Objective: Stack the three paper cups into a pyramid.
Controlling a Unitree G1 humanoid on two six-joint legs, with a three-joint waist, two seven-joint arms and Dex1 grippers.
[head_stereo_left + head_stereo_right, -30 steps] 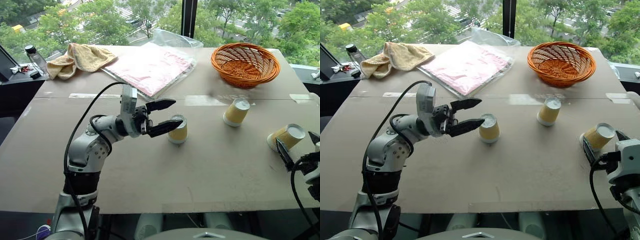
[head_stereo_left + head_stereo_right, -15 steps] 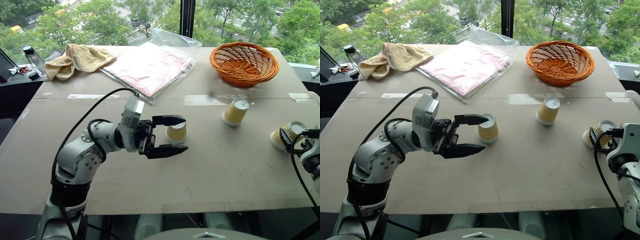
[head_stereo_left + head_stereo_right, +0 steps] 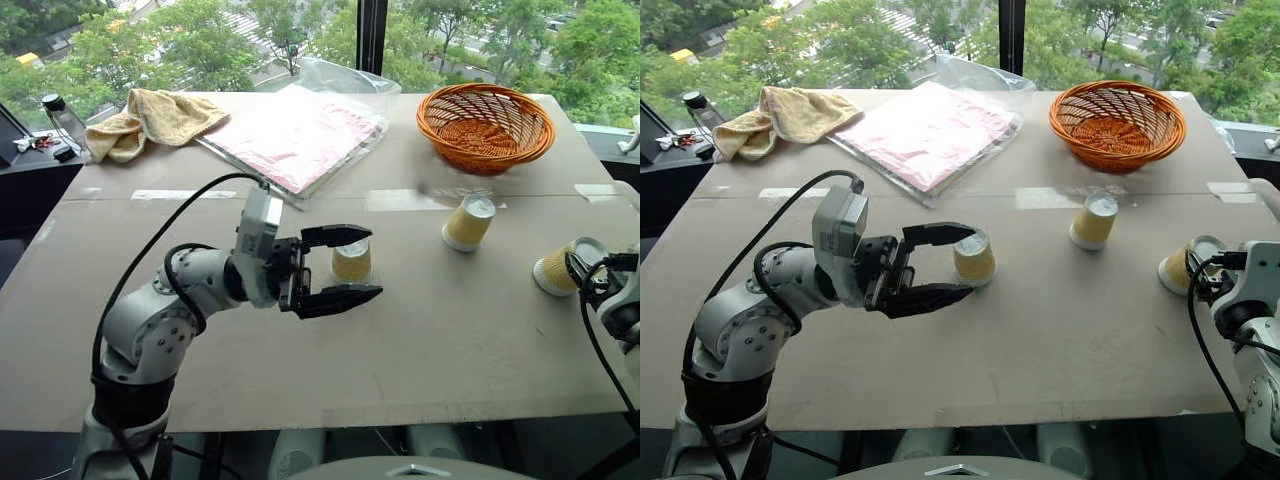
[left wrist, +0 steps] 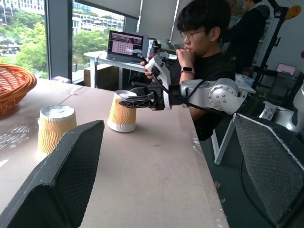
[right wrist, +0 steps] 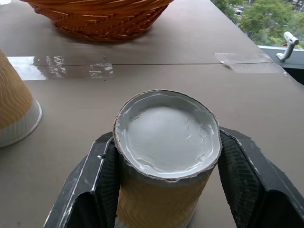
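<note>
right gripper (image 5: pixel 166 190) clamps one upside-down paper cup (image 5: pixel 166 156); left gripper (image 3: pixel 345 265) gapes empty.

Ribbed matt paper cups (image 3: pixel 469 222), woven wicker basket (image 3: pixel 485 125), matt cardboard table (image 3: pixel 440 330).

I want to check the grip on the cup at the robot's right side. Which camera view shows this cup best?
The right wrist view: the right cup sits upside down between the right gripper fingers, pressed on both sides. The left wrist view shows it from the side, farther off, fingers at its top. The eye views show it partly hidden at the table edge.
</note>
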